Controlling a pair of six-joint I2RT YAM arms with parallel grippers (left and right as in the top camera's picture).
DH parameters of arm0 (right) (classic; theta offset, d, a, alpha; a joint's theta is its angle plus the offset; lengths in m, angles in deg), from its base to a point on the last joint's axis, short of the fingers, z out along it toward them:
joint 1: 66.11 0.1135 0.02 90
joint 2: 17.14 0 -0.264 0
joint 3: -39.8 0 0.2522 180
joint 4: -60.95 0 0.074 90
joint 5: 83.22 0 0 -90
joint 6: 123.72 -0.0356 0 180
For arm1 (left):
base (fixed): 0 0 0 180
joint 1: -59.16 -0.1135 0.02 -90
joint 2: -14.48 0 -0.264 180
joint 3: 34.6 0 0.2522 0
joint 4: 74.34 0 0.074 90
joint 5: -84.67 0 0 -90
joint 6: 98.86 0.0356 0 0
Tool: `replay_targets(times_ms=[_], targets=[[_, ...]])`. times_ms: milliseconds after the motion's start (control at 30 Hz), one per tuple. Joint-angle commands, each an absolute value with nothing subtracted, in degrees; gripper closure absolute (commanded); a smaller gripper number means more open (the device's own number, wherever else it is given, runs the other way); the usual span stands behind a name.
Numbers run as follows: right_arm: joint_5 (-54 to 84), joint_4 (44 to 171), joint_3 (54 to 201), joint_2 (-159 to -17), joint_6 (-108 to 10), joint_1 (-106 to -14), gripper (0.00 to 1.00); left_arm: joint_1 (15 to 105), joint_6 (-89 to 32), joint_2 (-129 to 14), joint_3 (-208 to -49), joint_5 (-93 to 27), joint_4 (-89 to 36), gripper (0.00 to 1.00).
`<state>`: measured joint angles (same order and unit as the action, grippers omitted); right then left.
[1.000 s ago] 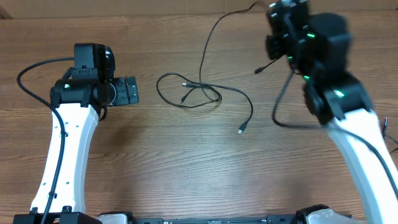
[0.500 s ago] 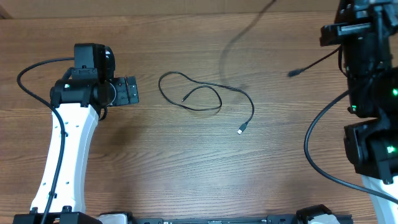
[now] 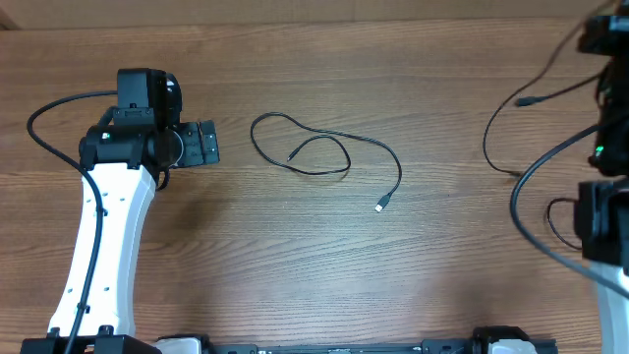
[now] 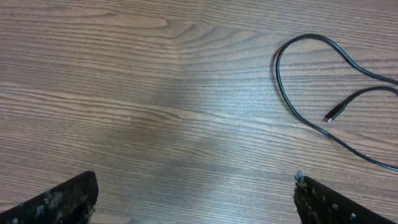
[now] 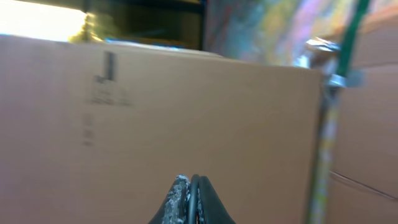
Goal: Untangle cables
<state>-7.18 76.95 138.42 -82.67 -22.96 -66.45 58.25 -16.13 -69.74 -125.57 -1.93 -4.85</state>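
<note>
One thin black cable (image 3: 346, 139) lies on the table in a loose loop, with one plug (image 3: 381, 205) to the right and the other inside the loop. The left wrist view shows that cable (image 4: 280, 71) at upper right. My left gripper (image 3: 204, 144) rests left of the loop, open and holding nothing; its fingertips (image 4: 73, 194) stand wide apart over bare wood. A second cable (image 3: 488, 138) hangs in the air at the far right, its plug (image 3: 521, 101) dangling. My right gripper (image 5: 193, 184) is shut on that cable, a thin cord pinched between the fingers.
The right arm (image 3: 601, 197) is raised at the right edge, with thicker black arm wires (image 3: 531, 231) looping beside it. A brown cardboard box (image 5: 186, 112) fills the right wrist view. The left arm (image 3: 103, 226) stretches along the table's left side.
The right arm has lifted and swung right, out to the frame's edge, carrying one cable. That cable pulled free of the other, which stays on the table as a single loop. The left arm is unchanged.
</note>
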Motion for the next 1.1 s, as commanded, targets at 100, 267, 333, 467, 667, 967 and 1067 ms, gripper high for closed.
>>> replay_targets(times_ms=[100, 267, 333, 467, 667, 967, 1067], targets=[[-8.2, 76.6, 140.3, -87.4, -22.8, -74.9, 0.96, 57.7, -15.3, -68.8, -125.6, -2.4, -4.8, 0.01], [-8.2, 76.2, 140.3, -93.2, -23.0, -81.0, 0.96, 57.7, -15.3, -68.8, -125.6, -2.4, -4.8, 0.00], [-8.2, 75.6, 140.3, -95.3, -23.0, -83.3, 0.96, 57.7, -15.3, -68.8, -125.6, -2.4, -4.8, 0.00], [-8.2, 73.8, 140.3, -99.1, -23.5, -89.2, 0.96, 57.7, -15.3, -68.8, -125.6, -2.4, -4.8, 0.00], [-6.2, 73.3, 140.3, -102.7, -23.4, -98.0, 0.96, 57.7, -15.3, -68.8, -125.6, -2.4, -4.8, 0.00], [-2.1, 72.1, 140.3, -108.3, -23.5, -108.4, 0.96, 57.7, -15.3, -68.8, -125.6, -2.4, -4.8, 0.00], [-2.0, 73.0, 140.2, -110.1, -23.4, -109.8, 0.96, 57.7, -15.3, -68.8, -125.6, -2.4, -4.8, 0.00]])
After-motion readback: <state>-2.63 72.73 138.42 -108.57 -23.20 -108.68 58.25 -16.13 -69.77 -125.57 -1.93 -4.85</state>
